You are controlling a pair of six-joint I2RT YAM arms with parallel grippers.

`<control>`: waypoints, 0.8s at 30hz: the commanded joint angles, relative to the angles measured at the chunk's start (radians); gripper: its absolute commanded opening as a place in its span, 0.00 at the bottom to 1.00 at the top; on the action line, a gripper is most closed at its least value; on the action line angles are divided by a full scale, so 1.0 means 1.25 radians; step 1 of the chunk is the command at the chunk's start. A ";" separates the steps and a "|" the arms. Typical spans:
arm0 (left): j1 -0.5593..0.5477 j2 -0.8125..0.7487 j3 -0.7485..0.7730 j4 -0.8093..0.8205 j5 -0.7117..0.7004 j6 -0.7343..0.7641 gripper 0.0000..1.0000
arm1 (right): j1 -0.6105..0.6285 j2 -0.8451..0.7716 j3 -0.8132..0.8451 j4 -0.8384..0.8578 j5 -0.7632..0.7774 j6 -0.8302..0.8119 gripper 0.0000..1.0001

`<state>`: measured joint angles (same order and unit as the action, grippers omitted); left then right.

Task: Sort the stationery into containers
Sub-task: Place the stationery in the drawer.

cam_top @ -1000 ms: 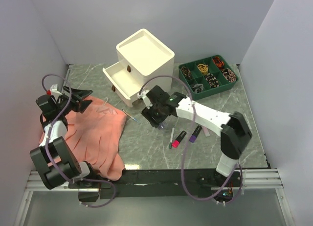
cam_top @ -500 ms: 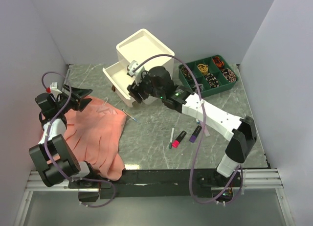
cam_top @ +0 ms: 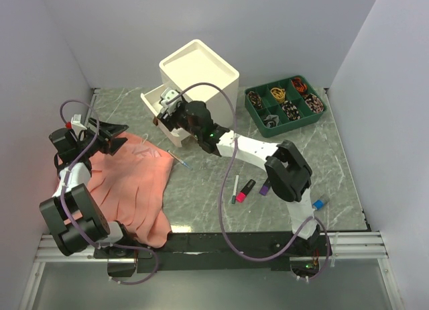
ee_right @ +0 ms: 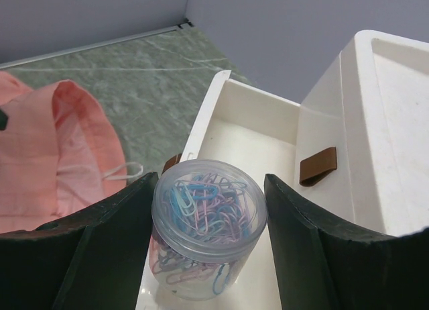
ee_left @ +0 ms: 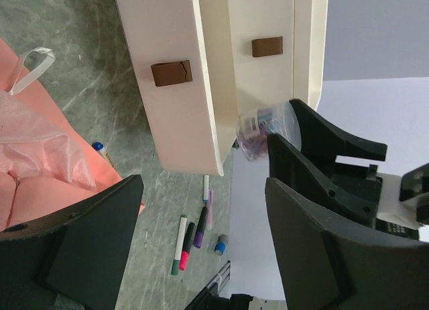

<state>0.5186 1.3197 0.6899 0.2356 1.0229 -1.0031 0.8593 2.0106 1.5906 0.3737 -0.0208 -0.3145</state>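
The cream-white cabinet [cam_top: 199, 72] stands at the back, its lower drawer [cam_top: 153, 99] pulled out to the left. My right gripper [ee_right: 209, 243] is shut on a clear jar of coloured paper clips [ee_right: 209, 219] and holds it over the open drawer [ee_right: 248, 149]. The jar also shows in the left wrist view [ee_left: 258, 129]. My left gripper [cam_top: 114, 137] is open and empty at the far left, over the salmon-pink cloth [cam_top: 131, 179]. A green-capped marker [cam_top: 235, 189], a pink highlighter [cam_top: 245, 190] and a purple highlighter [cam_top: 267, 184] lie on the table.
A green divided tray [cam_top: 284, 103] of small items sits at the back right. A thin blue-tipped pen [cam_top: 181, 160] lies by the cloth's edge. A small blue-capped piece [cam_top: 320, 204] lies at the front right. Grey walls close in on both sides.
My right arm has swung from the table's middle up and left to the open drawer, carrying the jar. The left arm has stayed put.
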 commanded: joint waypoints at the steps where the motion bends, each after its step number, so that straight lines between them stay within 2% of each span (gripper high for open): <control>1: 0.000 -0.002 0.010 0.009 0.020 0.023 0.80 | -0.001 0.039 0.039 0.197 0.064 -0.032 0.18; 6: 0.002 -0.010 0.002 0.009 0.019 0.021 0.80 | -0.003 0.094 0.050 0.256 0.106 -0.064 0.20; 8: 0.001 -0.014 0.002 0.009 0.017 0.018 0.80 | 0.001 0.103 0.058 0.258 0.122 -0.070 0.25; 9: 0.002 -0.015 0.002 0.005 0.017 0.020 0.80 | 0.002 0.112 0.060 0.257 0.127 -0.071 0.29; 10: 0.001 -0.018 0.000 0.005 0.014 0.022 0.80 | 0.002 0.113 0.060 0.257 0.131 -0.074 0.41; 13: 0.001 -0.020 -0.003 0.019 0.014 0.006 0.80 | 0.010 0.108 0.049 0.262 0.147 -0.093 0.56; 16: 0.002 -0.016 -0.001 0.032 0.015 -0.005 0.80 | 0.016 0.078 0.028 0.258 0.147 -0.093 0.63; 19: 0.001 -0.013 0.010 0.037 0.016 -0.007 0.80 | 0.022 0.029 0.014 0.228 0.133 -0.074 0.69; 24: 0.002 -0.018 0.026 0.052 0.022 -0.007 0.80 | 0.032 -0.052 0.025 0.066 0.103 0.002 0.75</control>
<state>0.5186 1.3193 0.6899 0.2424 1.0241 -1.0119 0.8803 2.1056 1.5970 0.5205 0.1276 -0.3832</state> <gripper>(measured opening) 0.802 0.725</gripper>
